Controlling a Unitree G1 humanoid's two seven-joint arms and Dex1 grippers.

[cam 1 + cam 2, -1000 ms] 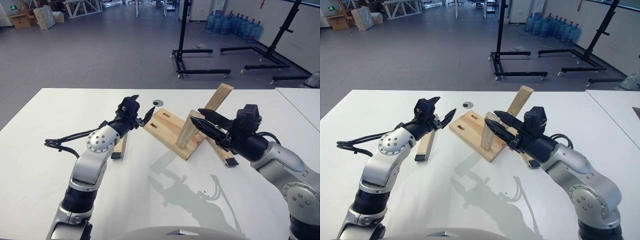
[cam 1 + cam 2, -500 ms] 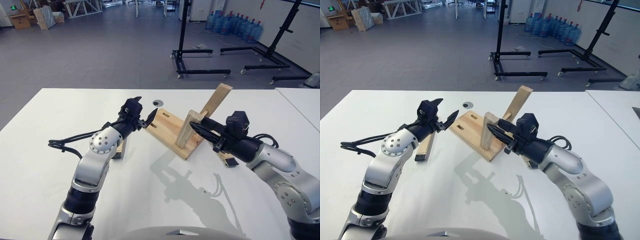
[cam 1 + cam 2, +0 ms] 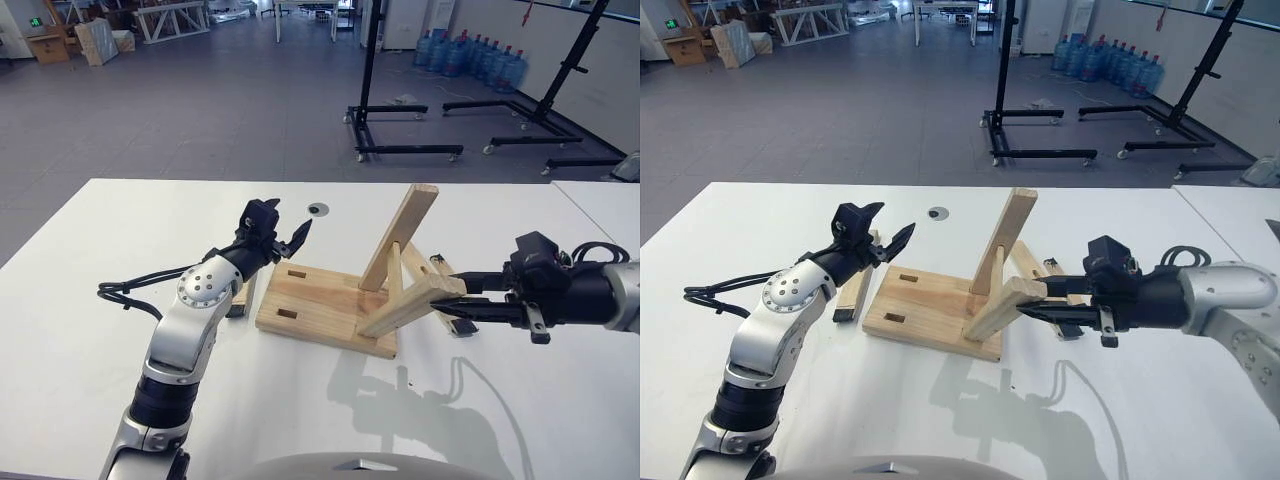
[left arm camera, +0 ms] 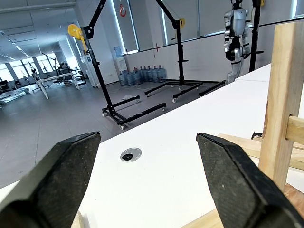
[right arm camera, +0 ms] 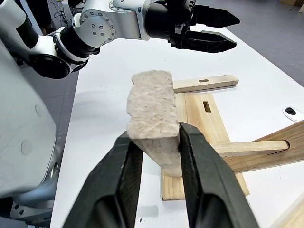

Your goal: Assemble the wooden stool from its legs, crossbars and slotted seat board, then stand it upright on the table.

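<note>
The slotted seat board (image 3: 320,318) lies flat on the white table (image 3: 90,250). One leg (image 3: 398,232) stands tilted in it, joined by a short crossbar (image 3: 395,280) to a second leg (image 3: 400,308) that slants low to the right. My right gripper (image 3: 447,299) is shut on this second leg's free end (image 5: 152,114). My left gripper (image 3: 285,232) hovers open just beyond the board's far left corner, nothing between its fingers (image 4: 61,171). A loose leg (image 3: 241,296) lies on the table under the left forearm.
Another wooden piece (image 3: 418,262) lies on the table behind the held leg. A round hole (image 3: 318,209) marks the tabletop at the back. A black cable (image 3: 125,295) loops left of the left arm. Black wheeled racks (image 3: 400,110) stand on the floor beyond.
The seat board, turned aslant before, now lies squarer on the table. My right gripper closed on the nearer leg and drew back to the right with it. The left gripper stayed open, hardly shifted.
</note>
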